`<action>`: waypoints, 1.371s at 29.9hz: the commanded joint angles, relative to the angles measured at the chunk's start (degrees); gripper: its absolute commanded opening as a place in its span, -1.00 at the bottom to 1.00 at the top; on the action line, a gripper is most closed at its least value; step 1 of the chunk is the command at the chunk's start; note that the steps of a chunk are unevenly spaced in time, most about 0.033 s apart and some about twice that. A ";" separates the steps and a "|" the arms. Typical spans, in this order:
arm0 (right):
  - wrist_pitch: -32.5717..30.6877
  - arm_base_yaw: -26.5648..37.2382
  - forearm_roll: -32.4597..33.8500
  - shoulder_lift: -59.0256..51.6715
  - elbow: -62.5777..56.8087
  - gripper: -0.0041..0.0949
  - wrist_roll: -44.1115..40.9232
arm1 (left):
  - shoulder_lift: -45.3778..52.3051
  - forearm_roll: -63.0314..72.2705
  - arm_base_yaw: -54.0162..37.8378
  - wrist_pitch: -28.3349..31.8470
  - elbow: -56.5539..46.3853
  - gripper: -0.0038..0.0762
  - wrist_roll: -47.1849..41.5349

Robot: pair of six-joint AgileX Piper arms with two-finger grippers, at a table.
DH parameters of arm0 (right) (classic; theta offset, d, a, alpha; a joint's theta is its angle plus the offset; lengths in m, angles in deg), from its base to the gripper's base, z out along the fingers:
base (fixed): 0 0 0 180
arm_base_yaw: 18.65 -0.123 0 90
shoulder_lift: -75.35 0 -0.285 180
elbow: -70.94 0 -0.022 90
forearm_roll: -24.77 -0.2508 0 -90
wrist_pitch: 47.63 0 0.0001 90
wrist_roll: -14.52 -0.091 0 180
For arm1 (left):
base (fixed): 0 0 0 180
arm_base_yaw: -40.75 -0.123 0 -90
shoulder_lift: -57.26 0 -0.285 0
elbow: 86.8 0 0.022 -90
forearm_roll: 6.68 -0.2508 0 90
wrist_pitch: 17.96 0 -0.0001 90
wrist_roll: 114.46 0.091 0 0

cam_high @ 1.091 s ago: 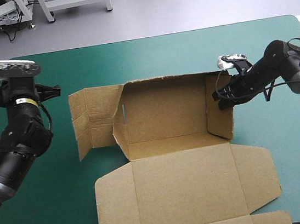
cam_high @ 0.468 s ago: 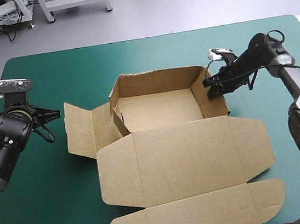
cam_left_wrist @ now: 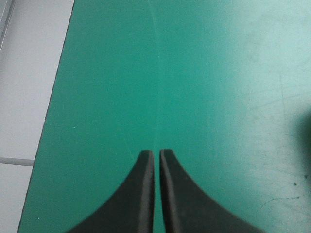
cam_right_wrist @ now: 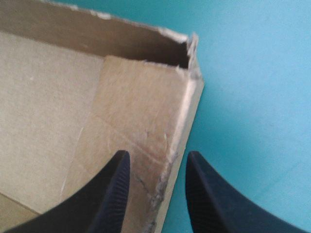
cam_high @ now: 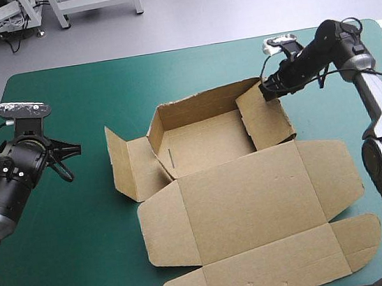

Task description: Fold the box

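In the middle of the teal-green table the box [cam_high: 205, 141] sits as a half-formed tray: back wall and right wall [cam_high: 265, 115] are raised, the lid [cam_high: 254, 198] lies flat toward the near edge, and the left side panel [cam_high: 127, 169] splays outward, not yet tucked. The right gripper [cam_right_wrist: 156, 158] is at the far end of the right wall, its black fingers standing apart with the wall's frayed top edge between them, straddling rather than pinching. To do this step well, I judge it should close squarely on the board just below that edge and keep the wall upright, since a skewed pull could turn the light tray or crush the worn corner. The left gripper [cam_left_wrist: 156, 151] has its fingers pressed together in a point, holding nothing, over bare cover [cam_high: 86, 255] near the table's left edge, well apart from the box. That side offers wide open room for reaching the splayed panel; the lid's front flap lies near the near edge, leaving little room there.
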 commanded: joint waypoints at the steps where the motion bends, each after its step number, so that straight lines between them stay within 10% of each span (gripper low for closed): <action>1: -2.27 0.23 0.15 -3.39 7.01 -0.18 -3.91 | 0.70 -2.34 -0.16 1.81 1.75 -0.85 -0.20; 19: -2.27 0.23 5.72 -20.98 3.77 -0.18 -11.44 | -0.78 -4.08 -0.16 2.90 1.75 -0.87 0.07; 41: -1.75 0.23 0.60 -4.67 -2.79 -0.18 -6.22 | -0.83 -0.78 -0.16 1.87 1.75 -0.87 0.17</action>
